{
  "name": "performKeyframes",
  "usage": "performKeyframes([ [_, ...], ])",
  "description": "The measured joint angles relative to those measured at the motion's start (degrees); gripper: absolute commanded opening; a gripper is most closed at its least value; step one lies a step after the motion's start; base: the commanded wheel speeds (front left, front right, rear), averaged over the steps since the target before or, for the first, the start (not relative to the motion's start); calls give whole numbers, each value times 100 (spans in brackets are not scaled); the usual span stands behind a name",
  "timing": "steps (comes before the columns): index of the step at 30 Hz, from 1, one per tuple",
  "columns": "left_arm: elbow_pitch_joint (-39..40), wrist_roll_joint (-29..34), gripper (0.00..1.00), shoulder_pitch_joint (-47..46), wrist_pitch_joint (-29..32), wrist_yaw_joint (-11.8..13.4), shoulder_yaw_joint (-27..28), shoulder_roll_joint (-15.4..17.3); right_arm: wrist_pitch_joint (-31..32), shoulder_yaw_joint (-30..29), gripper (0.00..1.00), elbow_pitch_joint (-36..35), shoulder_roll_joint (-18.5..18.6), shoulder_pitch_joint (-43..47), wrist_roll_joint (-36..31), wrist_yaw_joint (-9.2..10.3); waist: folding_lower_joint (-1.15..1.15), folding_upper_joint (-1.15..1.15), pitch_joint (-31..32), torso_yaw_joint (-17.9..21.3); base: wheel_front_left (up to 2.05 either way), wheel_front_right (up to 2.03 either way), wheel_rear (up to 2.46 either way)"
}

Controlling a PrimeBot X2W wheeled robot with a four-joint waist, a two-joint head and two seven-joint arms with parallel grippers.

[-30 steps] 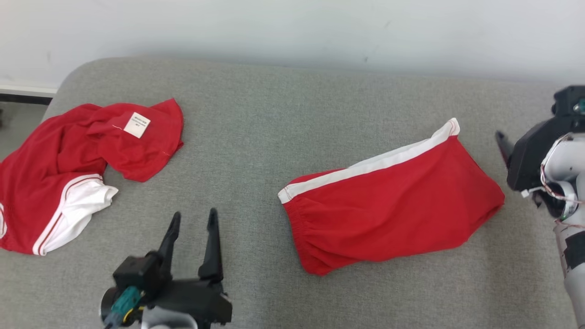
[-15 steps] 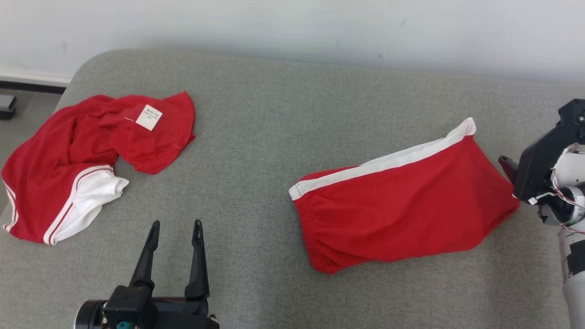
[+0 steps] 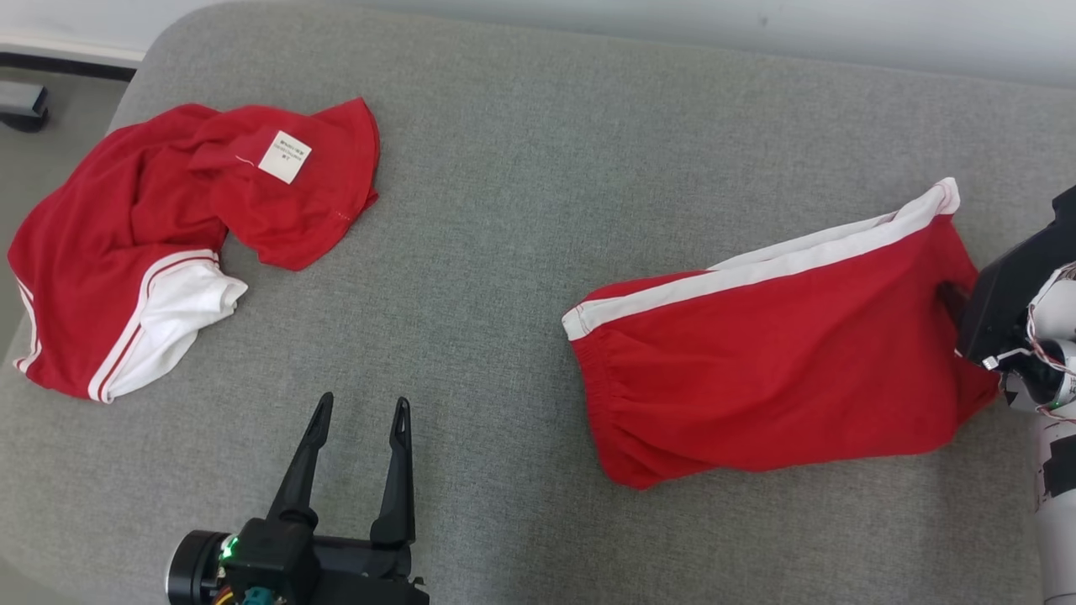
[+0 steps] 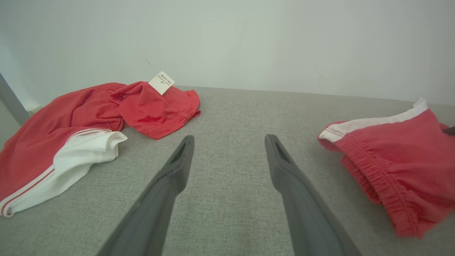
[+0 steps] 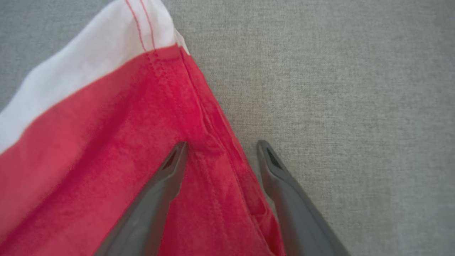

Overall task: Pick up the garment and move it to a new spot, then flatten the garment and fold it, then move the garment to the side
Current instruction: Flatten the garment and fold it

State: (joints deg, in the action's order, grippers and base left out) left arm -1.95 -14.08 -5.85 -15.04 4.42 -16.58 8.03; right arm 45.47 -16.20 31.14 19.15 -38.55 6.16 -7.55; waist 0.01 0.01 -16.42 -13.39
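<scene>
Right wrist view: right gripper [image 5: 222,143], full spread, astride garment [image 5: 106,142] edge

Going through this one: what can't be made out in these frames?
Print on the white label: too small, head and left wrist views.
Folded garment: right end cut off, left wrist view's edge.
Right gripper: whether it touches that garment, right wrist view blurred.

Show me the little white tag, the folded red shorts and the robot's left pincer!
white tag [image 3: 284,156], head view, middle of the tag.
folded red shorts [image 3: 782,370], head view, middle of the red cloth.
left pincer [image 3: 363,405], head view, midway between its two fingertips.
</scene>
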Motion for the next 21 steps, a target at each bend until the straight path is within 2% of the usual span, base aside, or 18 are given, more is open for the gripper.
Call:
performKeyframes([
  [6,-134,157,100,-38,0,-246,115,-148,-59,18,100,98,-20,-65,-57,0,0,0,-160,-62,0,0,0],
  [7,-155,181,100,-37,0,-254,138,-162,-53,21,96,114,-21,-59,-45,0,-1,-1,-158,-56,0,0,0],
  [8,-174,189,100,-37,0,-297,168,-177,-53,29,32,118,-25,-53,-36,0,-1,-1,-156,-46,0,0,0],
  [9,-197,192,100,-38,0,-313,180,-192,-53,47,0,116,-36,-47,-19,0,-1,-1,-155,-33,0,0,0],
  [13,-285,243,100,-39,0,-399,234,-250,-43,54,0,108,-109,-25,35,0,0,-1,-140,29,0,0,0],
  [21,-488,249,100,20,0,-545,337,-324,-337,-552,0,-163,-190,413,-437,-7,-1,0,32,235,0,0,0],
])
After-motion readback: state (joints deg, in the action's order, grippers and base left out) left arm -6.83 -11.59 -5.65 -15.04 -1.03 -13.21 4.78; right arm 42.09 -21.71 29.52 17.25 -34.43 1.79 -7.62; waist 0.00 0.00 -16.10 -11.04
